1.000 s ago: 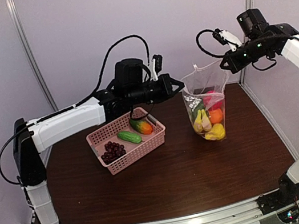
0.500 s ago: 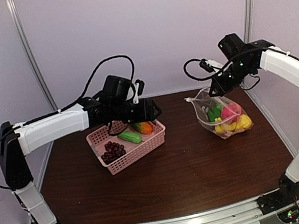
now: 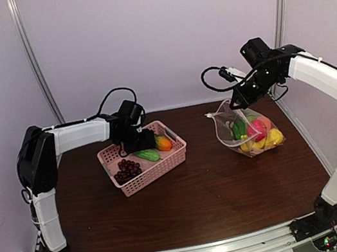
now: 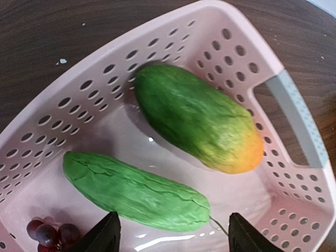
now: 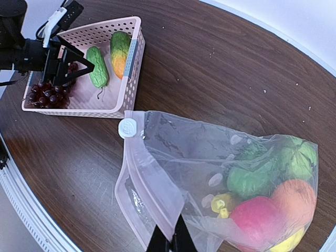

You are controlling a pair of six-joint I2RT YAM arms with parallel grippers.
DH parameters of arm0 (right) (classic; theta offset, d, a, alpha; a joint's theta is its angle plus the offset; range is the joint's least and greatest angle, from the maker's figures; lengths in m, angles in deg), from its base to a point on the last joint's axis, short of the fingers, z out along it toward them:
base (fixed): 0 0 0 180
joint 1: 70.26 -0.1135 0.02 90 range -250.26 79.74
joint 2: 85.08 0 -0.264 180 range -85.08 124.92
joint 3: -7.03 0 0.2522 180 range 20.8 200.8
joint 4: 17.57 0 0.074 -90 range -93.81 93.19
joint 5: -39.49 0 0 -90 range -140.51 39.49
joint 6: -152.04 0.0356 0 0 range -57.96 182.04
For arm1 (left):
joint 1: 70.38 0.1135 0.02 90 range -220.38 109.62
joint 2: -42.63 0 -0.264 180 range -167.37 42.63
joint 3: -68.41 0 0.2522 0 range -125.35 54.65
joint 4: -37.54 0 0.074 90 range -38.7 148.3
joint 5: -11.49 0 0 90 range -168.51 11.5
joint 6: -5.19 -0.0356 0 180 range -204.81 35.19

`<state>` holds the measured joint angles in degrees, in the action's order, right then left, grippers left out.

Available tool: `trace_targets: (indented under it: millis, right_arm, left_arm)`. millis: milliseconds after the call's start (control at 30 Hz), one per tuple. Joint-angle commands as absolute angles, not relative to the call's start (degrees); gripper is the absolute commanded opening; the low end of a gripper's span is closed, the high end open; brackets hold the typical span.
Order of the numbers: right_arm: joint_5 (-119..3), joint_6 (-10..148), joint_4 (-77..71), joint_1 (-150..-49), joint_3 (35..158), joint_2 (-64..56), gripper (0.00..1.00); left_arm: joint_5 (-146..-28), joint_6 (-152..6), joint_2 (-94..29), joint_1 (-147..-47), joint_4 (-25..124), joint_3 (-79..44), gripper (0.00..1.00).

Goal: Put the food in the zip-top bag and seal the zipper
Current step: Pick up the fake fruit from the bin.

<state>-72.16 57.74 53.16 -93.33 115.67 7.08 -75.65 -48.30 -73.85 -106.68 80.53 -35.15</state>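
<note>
Pink basket [image 3: 154, 173] holds three foods [image 4: 136, 191] under spread left fingers [image 4: 107, 234]; right fingers [image 5: 157, 244] pinch one zip-top bag [image 5: 178, 152].

Nothing legible, folks: not a word, brand or number anywhere I look. The zip-top bag [image 5: 184, 152] carries only whitish round spots, no lettering. The white slider tab [image 5: 127, 127] at the corner of the bag's mouth is a plain little disc, and any marking on it is too small to tell. Well apart from the bag, the pink basket [image 3: 154, 173] shows bare perforated plastic with no label.
</note>
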Motion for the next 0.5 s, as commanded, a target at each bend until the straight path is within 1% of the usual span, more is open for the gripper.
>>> trace_targets:
  millis: [0,200,333,400,467]
  right_arm:
    - [-72.4,58.0,51.4,-93.5,114.3,5.8,0.0]
    - [-73.1,58.0,51.2,-93.6,114.1,5.9,0.0]
    - [-73.2,58.1,51.2,-93.6,113.9,5.8,0.0]
    - [-73.3,58.2,51.0,-93.6,113.7,5.7,0.0]
    - [-73.5,58.2,51.0,-93.6,113.5,5.5,0.0]
  left_arm:
    - [-77.3,-45.0,-75.7,-104.3,76.3,-37.2,0.7]
    - [-85.7,-38.5,-79.5,-103.4,65.8,-36.7,0.69]
    - [-87.3,-34.8,-81.0,-103.5,61.1,-37.2,0.68]
    - [-87.5,-33.8,-82.6,-103.5,60.8,-39.0,0.68]
    - [-86.8,-32.4,-85.8,-103.4,65.4,-43.0,0.67]
